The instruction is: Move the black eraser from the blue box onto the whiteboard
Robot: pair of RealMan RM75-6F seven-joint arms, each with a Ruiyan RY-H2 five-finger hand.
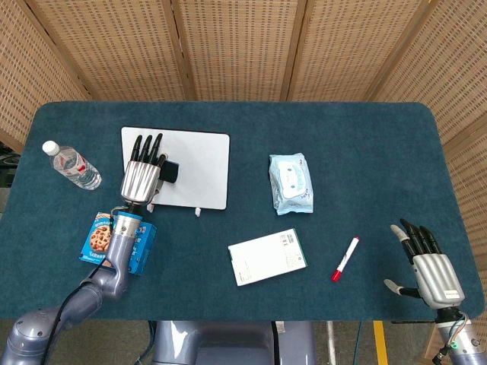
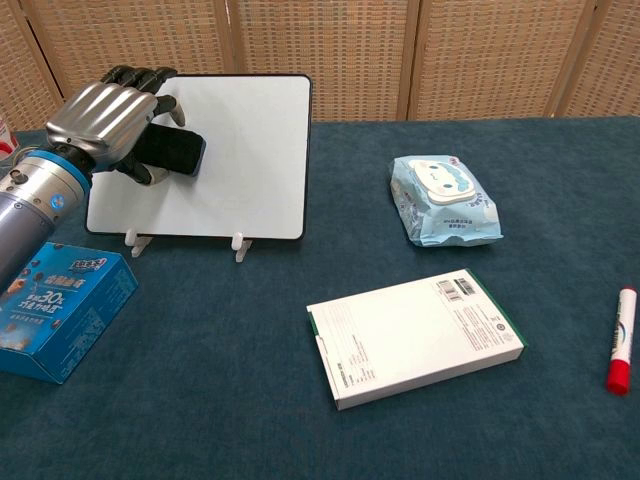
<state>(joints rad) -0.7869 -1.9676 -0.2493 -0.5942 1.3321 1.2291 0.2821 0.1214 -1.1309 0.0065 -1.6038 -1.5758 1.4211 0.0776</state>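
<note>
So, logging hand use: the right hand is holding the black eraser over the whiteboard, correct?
No, the left hand holds the black eraser over the whiteboard, as the chest view shows; the right hand is open, holding nothing.

Both views are brightly and evenly lit, with soft light that seems to come from above. Shadows are faint and short: a thin dark edge lies under the white box (image 2: pixel 415 338) and under the whiteboard (image 2: pixel 235 150) on the counter (image 2: pixel 400 440). The whiteboard looks clean white with no strong glare. The metal back of the left hand (image 2: pixel 100 112) carries pale highlights. Focus is sharp across both views, with no motion blur. The head view shows slight bending of straight lines near its edges.
</note>
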